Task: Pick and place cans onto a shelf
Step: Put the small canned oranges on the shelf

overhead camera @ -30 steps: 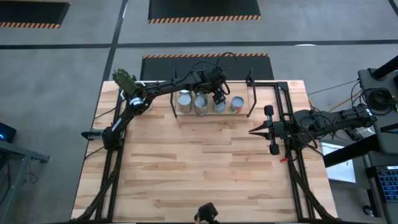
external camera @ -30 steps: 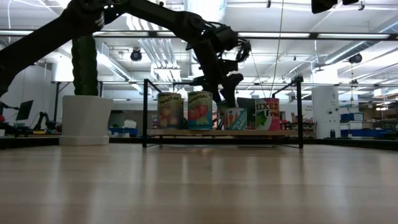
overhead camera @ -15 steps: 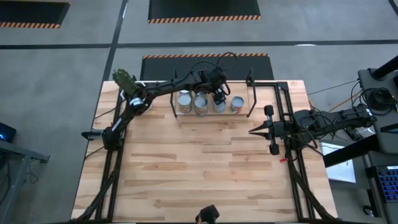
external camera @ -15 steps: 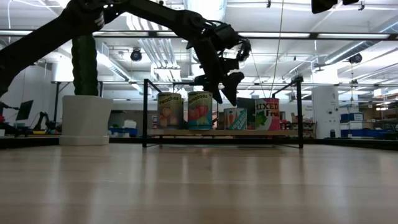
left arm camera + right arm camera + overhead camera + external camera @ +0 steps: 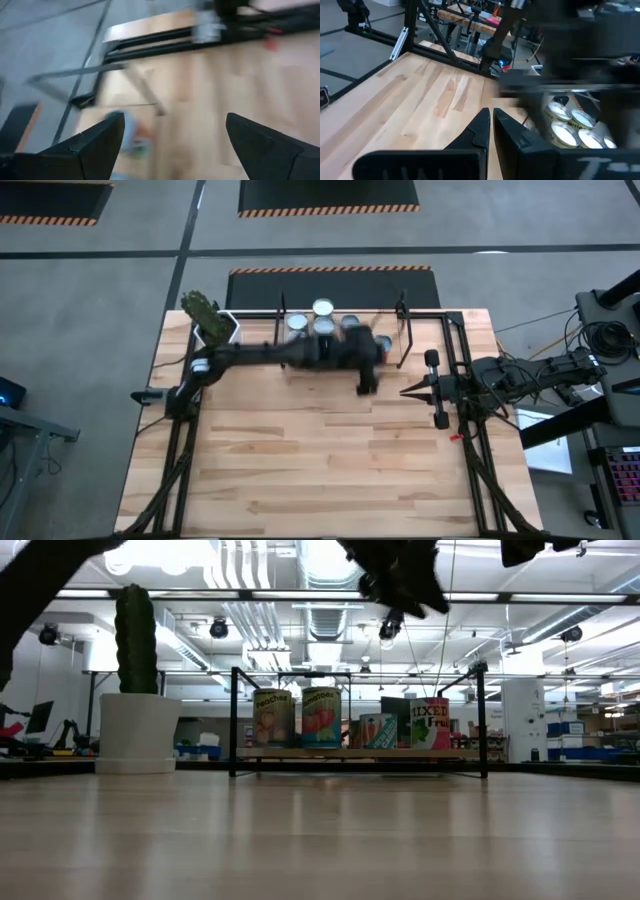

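Four labelled cans (image 5: 345, 718) upright in a row, mid-frame in the low view, two taller at left. Resting on a low light-wood shelf (image 5: 300, 752) with thin black uprights. Silver tops partly visible from above.

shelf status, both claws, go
Left claw open, empty, lifted clear of shelf. Right claw shut, parked at table's right edge. Several cans upright on shelf. Nothing in the way.
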Motion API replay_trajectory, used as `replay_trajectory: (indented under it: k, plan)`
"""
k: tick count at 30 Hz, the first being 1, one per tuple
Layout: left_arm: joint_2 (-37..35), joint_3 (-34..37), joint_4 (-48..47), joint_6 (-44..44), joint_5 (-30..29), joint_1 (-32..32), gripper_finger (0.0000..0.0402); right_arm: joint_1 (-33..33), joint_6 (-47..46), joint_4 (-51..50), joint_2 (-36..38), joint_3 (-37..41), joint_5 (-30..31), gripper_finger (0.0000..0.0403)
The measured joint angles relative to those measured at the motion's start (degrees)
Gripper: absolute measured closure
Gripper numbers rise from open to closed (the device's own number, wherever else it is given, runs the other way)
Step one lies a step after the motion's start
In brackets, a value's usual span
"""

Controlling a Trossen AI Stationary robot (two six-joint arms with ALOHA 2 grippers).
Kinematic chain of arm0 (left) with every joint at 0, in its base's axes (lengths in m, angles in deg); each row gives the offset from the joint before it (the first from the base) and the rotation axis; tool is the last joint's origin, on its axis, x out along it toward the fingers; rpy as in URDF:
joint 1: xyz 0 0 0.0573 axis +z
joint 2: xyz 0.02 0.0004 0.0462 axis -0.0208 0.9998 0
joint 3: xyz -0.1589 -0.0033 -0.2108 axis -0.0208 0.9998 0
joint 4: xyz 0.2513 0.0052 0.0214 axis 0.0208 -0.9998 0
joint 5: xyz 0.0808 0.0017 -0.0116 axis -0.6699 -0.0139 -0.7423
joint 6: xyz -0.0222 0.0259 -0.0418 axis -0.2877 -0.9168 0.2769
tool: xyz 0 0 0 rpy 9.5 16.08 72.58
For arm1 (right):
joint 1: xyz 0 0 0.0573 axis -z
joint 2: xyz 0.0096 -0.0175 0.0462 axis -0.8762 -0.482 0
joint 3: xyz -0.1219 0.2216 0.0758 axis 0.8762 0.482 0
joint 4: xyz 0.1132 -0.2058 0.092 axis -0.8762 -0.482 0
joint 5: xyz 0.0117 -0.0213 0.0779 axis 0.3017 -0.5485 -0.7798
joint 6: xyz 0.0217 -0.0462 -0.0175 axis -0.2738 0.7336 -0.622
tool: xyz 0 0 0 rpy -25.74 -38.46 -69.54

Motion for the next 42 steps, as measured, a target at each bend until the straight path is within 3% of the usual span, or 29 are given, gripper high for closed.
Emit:
replay_trajectory:
  k: [5, 14, 21, 26, 32, 37, 40, 42]
  plan:
    - [-6.4, 17.7, 12.9, -1.0, 0.2, -5.7, 0.0072, 0.0, -1.8, -0.3, 0.0, 0.0, 0.0, 0.039]
    - [-25.7, 53.1, 43.0, 3.0, -0.2, -11.8, 0.0072, 0.0, -1.9, 0.1, -1.1, 0.0, 0.0, 0.039]
    - [-37.5, 72.0, 56.3, 2.7, -0.5, -17.6, 0.0072, 0.0, -1.8, 0.8, -2.0, 0.0, 0.0, 0.039]
    - [-44.6, 83.8, 65.5, 6.2, -4.5, -18.7, 0.0072, 0.0, -1.9, 2.5, -2.7, 0.0, 0.0, 0.039]
    - [-51.8, 94.7, 76.3, 8.2, -8.2, -18.6, 0.0072, 0.0, -1.2, 4.2, -4.6, 0.0, 0.0, 0.039]
    - [-60.7, 96.8, 76.5, 4.8, -15.5, -16.8, 0.0086, 0.1, -1.2, 6.4, -6.2, 0.0, 2.1, 0.039]
    - [-66.0, 96.8, 74.6, 2.3, -13.9, -14.7, 0.0106, 0.1, -1.4, 8.1, -7.1, 0.0, 4.6, 0.039]
    - [-68.9, 97.0, 72.0, 1.3, -9.2, -13.5, 0.0127, 0.1, -2.0, 8.8, -7.8, 0.0, 4.7, 0.039]
